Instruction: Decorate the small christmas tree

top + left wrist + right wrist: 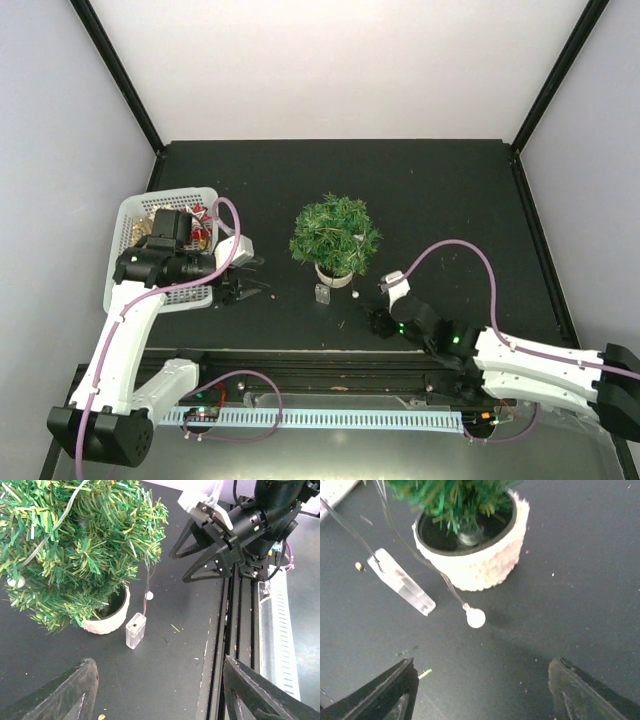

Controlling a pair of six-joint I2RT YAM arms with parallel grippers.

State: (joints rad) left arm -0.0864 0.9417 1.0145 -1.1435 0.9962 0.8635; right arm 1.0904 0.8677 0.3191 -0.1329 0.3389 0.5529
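The small christmas tree (335, 232) stands mid-table in its cream-white pot (333, 273). A thin light wire hangs from its branches to a clear plastic box (323, 294) and a white bulb (354, 296) on the table in front of the pot. My left gripper (255, 278) is open and empty, left of the tree and pointing at it. My right gripper (368, 306) is open and empty, just front-right of the pot. The left wrist view shows the tree (75, 545), pot (107, 622) and box (135, 630). The right wrist view shows the pot (480, 565), box (402, 582) and bulb (476, 618).
A white mesh basket (135, 205) with red and gold ornaments sits at the left, behind my left arm. A black rail (330, 362) runs along the table's near edge. The right gripper shows in the left wrist view (210, 555).
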